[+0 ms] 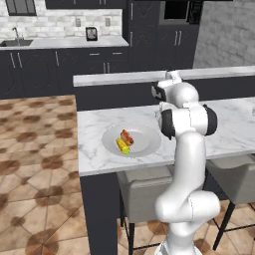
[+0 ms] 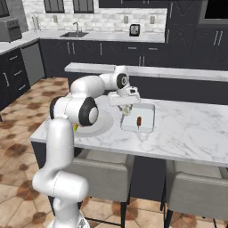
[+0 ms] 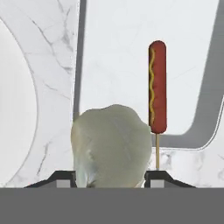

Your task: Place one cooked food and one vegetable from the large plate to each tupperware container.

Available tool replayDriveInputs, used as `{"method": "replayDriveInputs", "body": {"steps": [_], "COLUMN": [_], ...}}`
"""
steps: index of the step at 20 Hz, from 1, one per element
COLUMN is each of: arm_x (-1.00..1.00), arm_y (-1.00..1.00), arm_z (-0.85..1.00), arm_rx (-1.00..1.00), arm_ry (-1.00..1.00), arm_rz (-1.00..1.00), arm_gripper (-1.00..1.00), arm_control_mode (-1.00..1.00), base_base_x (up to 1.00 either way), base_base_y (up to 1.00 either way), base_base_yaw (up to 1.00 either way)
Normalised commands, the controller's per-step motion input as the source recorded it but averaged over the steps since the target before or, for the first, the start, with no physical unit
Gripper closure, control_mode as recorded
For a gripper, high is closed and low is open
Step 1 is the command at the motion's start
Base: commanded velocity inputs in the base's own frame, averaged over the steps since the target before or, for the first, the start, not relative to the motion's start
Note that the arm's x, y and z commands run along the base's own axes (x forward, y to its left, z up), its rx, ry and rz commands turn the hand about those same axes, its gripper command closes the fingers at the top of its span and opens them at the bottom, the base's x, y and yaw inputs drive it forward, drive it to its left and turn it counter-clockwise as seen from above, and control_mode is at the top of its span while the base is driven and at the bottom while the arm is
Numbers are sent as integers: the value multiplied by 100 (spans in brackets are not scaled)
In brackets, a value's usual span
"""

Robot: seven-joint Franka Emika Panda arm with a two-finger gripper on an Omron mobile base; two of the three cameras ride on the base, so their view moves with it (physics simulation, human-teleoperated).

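Observation:
My gripper [image 3: 111, 176] is shut on a pale green-white leafy vegetable [image 3: 111, 146] that bulges up between the finger tips. It hangs over the near-left edge of a tupperware container [image 3: 118, 48], a white rectangular tray with a grey rim. A corn dog [image 3: 157, 87] with a mustard squiggle lies in that tray, its stick towards me. In the right base view the gripper [image 2: 126, 111] hovers low over the container [image 2: 147, 111], where the corn dog [image 2: 139, 121] lies. To the left, the large plate [image 1: 144, 144] carries a hot dog [image 1: 126, 136] and a yellow corn cob [image 1: 122, 146].
The marble counter [image 2: 191, 129] stretches away to the right of the tray. A raised ledge [image 2: 178, 72] runs behind it. Grey stools [image 2: 196, 191] stand under the counter's front edge. My own arm hides part of the plate in the right base view.

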Motion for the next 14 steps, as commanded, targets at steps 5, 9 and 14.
{"method": "replayDriveInputs", "body": {"steps": [5,9,14], "arm_x": [30,9,8], "arm_y": [-22,10,-2], "arm_z": [-15,-47,-29], "arm_rx": [0,0,0], "arm_ry": [4,0,-4], "arm_rz": [2,5,3], "arm_gripper": [100,100,100], "arm_control_mode": [-100,-100,-100], "base_base_x": [0,0,0], "base_base_y": [0,0,0], "base_base_yaw": [0,0,0]}}
